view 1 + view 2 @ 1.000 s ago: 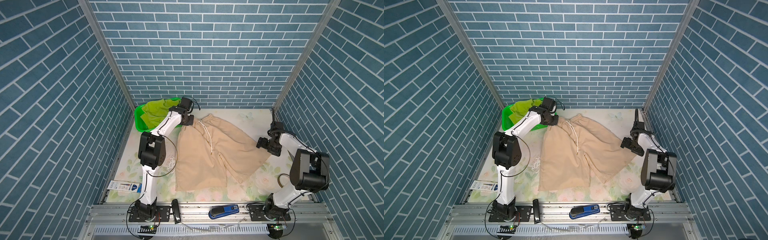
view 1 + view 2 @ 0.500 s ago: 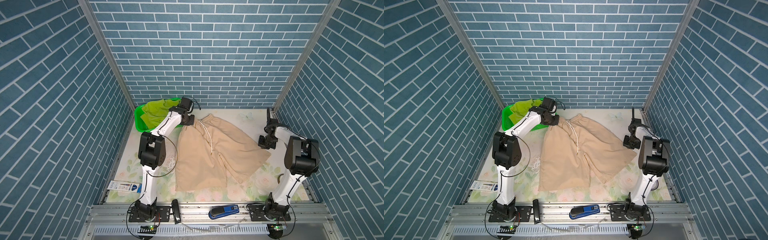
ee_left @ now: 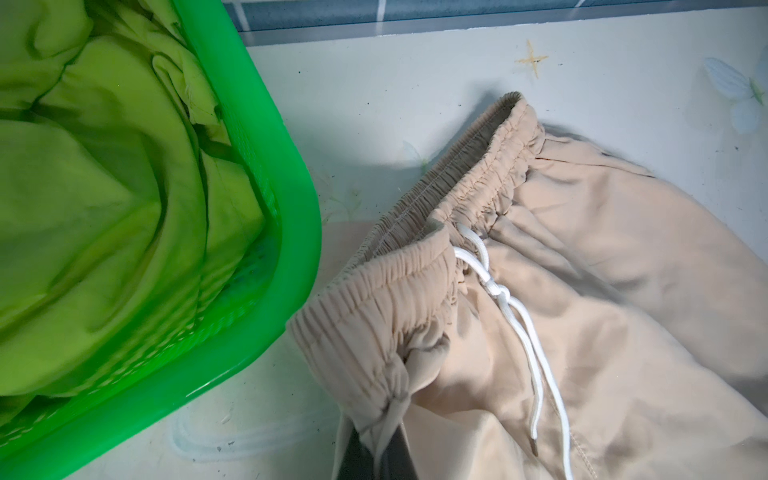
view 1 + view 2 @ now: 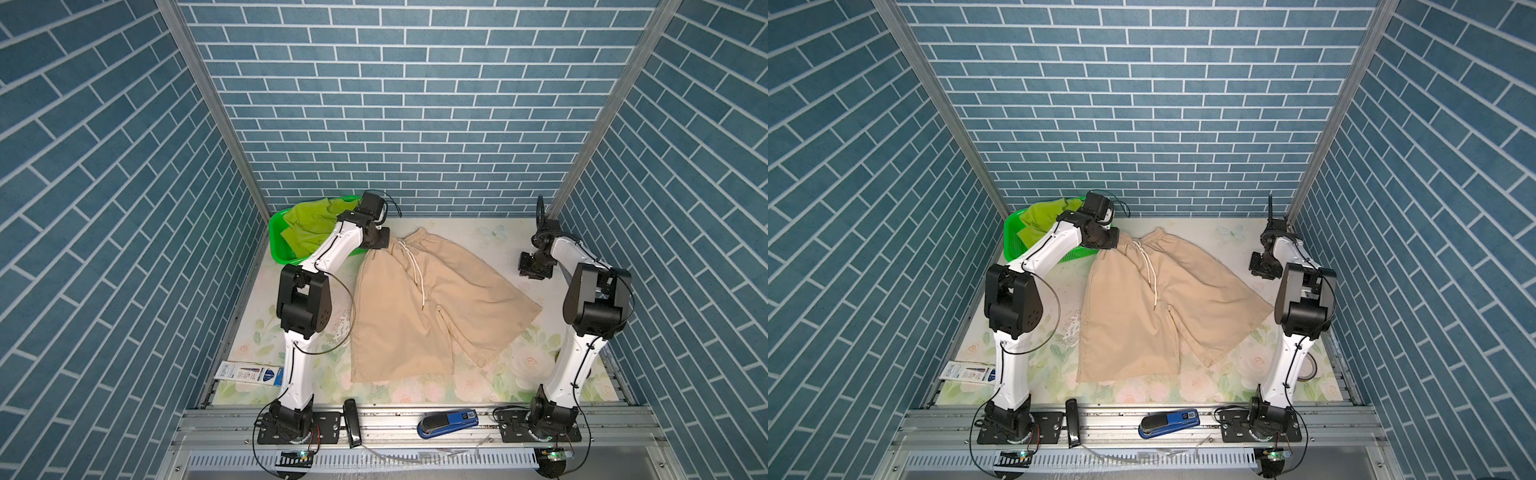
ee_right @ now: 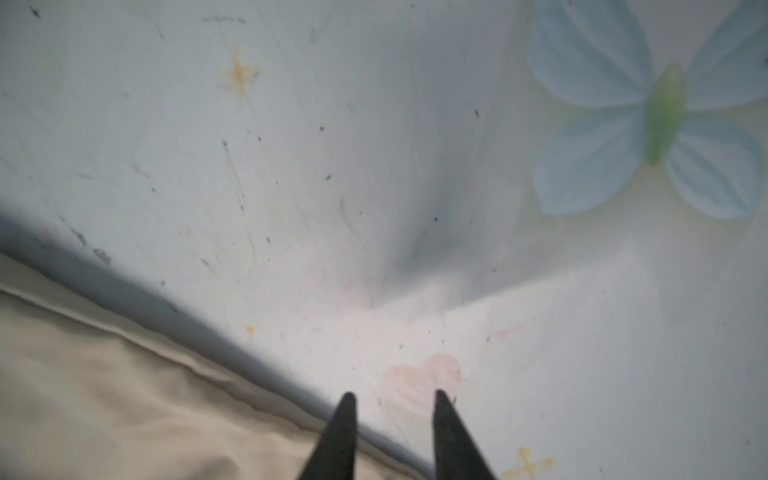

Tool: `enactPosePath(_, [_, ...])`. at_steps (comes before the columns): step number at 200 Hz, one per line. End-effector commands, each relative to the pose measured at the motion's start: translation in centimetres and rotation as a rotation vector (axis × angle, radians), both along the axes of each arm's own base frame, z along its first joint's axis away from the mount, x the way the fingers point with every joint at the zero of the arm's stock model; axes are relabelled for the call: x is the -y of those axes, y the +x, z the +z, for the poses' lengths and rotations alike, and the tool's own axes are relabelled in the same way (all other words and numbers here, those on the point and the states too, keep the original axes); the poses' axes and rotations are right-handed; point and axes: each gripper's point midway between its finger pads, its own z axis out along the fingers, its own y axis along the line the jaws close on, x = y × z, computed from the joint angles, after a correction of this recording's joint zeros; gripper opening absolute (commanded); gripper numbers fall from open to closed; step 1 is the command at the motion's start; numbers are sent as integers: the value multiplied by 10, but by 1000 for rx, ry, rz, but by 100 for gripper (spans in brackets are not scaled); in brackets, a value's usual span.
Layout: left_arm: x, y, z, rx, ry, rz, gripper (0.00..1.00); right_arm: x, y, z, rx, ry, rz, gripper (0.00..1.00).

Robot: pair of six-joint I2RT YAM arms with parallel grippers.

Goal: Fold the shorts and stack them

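The beige shorts [image 4: 428, 299] [image 4: 1163, 299] lie spread flat on the table, waistband toward the back wall, white drawstring down the front. My left gripper [image 4: 380, 243] [image 4: 1111, 241] [image 3: 388, 432] is shut on the waistband's left corner, where the cloth [image 3: 582, 291] bunches between the jaws. My right gripper [image 4: 534, 270] [image 4: 1264, 270] [image 5: 393, 395] hovers open over bare table, just beside the right leg's edge [image 5: 104, 395], holding nothing. The lime green shorts [image 4: 311, 220] [image 4: 1042, 218] [image 3: 104, 187] lie crumpled in the green basket [image 4: 276, 245] [image 4: 1011, 245] [image 3: 291, 208] at the back left.
Brick-patterned walls close in the table on three sides. On the front rail lie a blue stapler [image 4: 446, 419] and a black object [image 4: 352, 428]. A white and blue packet [image 4: 249, 372] lies at the table's front left corner.
My right arm has folded more upright and its gripper has shifted slightly toward the back wall, beside the right leg. The left gripper and the beige shorts have not moved.
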Motion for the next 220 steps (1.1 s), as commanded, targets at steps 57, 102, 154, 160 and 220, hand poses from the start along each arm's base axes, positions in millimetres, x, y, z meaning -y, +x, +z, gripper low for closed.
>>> enactPosePath(57, [-3, -17, 0, -35, -22, -18, 0, 21, -103, -10, -149, 36, -170, 78])
enactPosePath(102, [6, -20, 2, -28, -88, -28, 0, 6, -100, -22, -103, 160, -208, 67])
enactPosePath(154, [5, -17, 7, -13, -83, -31, 0, 8, -87, -35, -85, 168, -230, 10])
enactPosePath(160, [6, -16, 8, -9, -85, -28, 0, 12, -83, -34, -79, 153, -232, 1])
enactPosePath(220, [27, 0, 7, 8, -153, -29, 0, 53, -6, -13, 57, 92, -255, 0])
